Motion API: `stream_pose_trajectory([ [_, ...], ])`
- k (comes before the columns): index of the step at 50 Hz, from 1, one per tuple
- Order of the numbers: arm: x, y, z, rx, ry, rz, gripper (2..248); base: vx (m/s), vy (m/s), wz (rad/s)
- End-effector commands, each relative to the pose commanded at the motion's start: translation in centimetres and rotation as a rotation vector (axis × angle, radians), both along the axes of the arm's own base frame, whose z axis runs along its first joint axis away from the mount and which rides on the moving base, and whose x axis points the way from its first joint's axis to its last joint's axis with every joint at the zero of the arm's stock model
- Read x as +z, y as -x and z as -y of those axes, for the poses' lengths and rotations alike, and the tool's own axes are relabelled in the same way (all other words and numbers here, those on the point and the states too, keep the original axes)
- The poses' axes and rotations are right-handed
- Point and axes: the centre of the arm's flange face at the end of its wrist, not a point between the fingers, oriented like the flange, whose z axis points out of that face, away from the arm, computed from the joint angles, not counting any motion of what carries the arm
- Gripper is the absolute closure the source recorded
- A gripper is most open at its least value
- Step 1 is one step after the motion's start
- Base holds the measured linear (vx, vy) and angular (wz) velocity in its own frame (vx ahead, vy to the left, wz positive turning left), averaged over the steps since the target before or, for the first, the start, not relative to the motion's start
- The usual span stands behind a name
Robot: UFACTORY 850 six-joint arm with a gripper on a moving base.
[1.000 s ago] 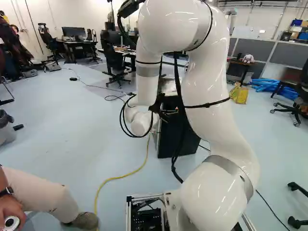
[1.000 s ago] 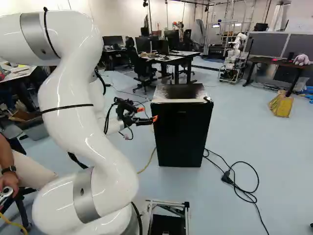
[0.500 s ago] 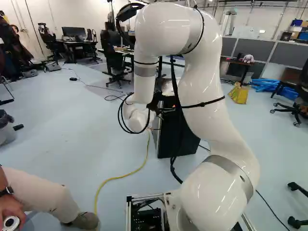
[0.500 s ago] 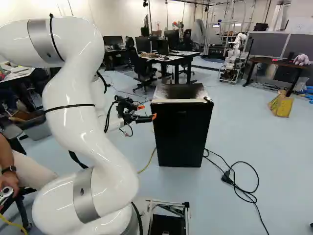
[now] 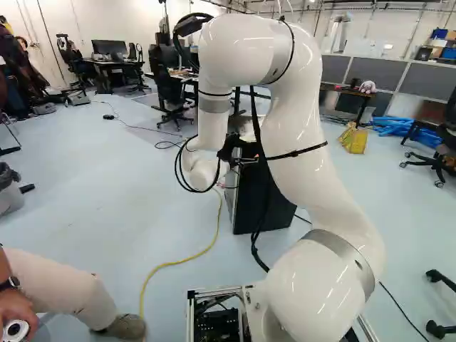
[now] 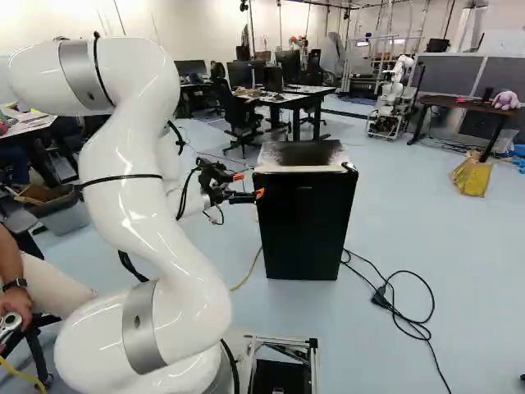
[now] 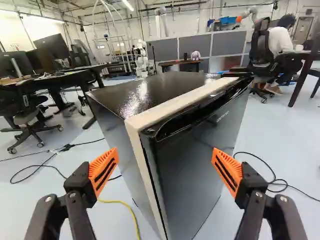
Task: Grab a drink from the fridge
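In the right base view my gripper (image 6: 251, 183) stands just beside the upper left edge of the black fridge (image 6: 302, 226). The wrist view shows the gripper (image 7: 164, 171) open, its orange pads wide apart with nothing gripped. Ahead of it is the near vertical edge of the fridge (image 7: 200, 165), with a pale strip between the cabinet and the dark door. The door looks closed. No drink can be seen; the fridge's inside is hidden.
A yellow cable (image 5: 178, 262) runs over the floor beside the fridge. A black cable (image 6: 410, 316) lies coiled on its other side. A person's leg (image 5: 64, 285) is close at the left of the base. Another robot (image 6: 392, 103) stands far back.
The arm has shifted slightly: its upper elbow has come lower, and the gripper has moved a little beside the fridge's top. Base and fridge stay where they were.
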Motion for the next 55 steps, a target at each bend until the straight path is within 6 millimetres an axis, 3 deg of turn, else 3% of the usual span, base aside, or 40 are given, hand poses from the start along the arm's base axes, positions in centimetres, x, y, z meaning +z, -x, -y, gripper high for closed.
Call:
stream_pose_trajectory([
  [22,-0.2,-1.5,0.6,-0.052,-0.011,0.015,3,0.000,0.000,0.000],
  [55,-0.2,-1.7,1.9,-0.128,-0.018,0.015,3,0.000,0.000,0.000],
])
